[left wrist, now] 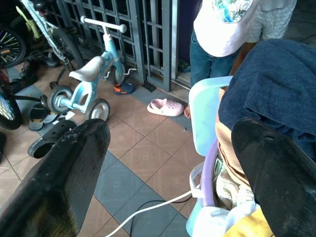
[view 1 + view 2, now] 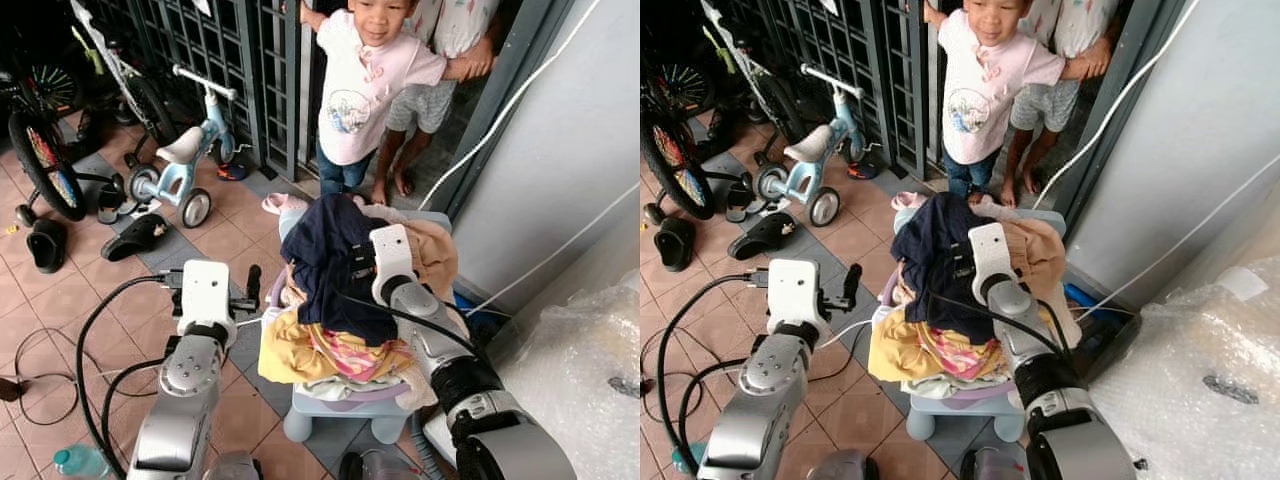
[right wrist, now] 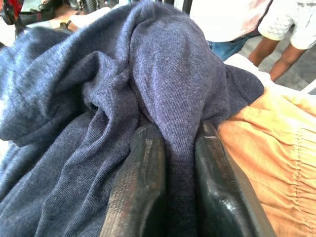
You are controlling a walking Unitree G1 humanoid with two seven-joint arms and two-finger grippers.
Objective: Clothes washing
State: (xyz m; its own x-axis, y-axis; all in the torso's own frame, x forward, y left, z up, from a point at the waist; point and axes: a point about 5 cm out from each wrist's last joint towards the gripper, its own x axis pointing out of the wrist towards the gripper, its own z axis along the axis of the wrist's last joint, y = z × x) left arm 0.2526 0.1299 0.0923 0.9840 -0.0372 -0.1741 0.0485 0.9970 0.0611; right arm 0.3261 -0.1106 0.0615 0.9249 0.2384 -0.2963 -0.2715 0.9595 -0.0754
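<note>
your right hand [image 3: 173, 177] is pinching a fold of the navy garment [image 2: 335, 265] atop the heaped laundry basket [image 2: 345, 405]; your left hand [image 1: 173, 163] waits open beside it. lift it clear next, slowly.

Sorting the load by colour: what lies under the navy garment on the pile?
Under the navy garment, pinched by the right gripper, show a yellow patterned cloth and an orange garment. Anything deeper is covered.

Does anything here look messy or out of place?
The clothes are heaped high on a small stool and spill over its edges. A single pink shoe lies alone on the tiles by the gate. The right gripper pinches the navy garment on top.
</note>
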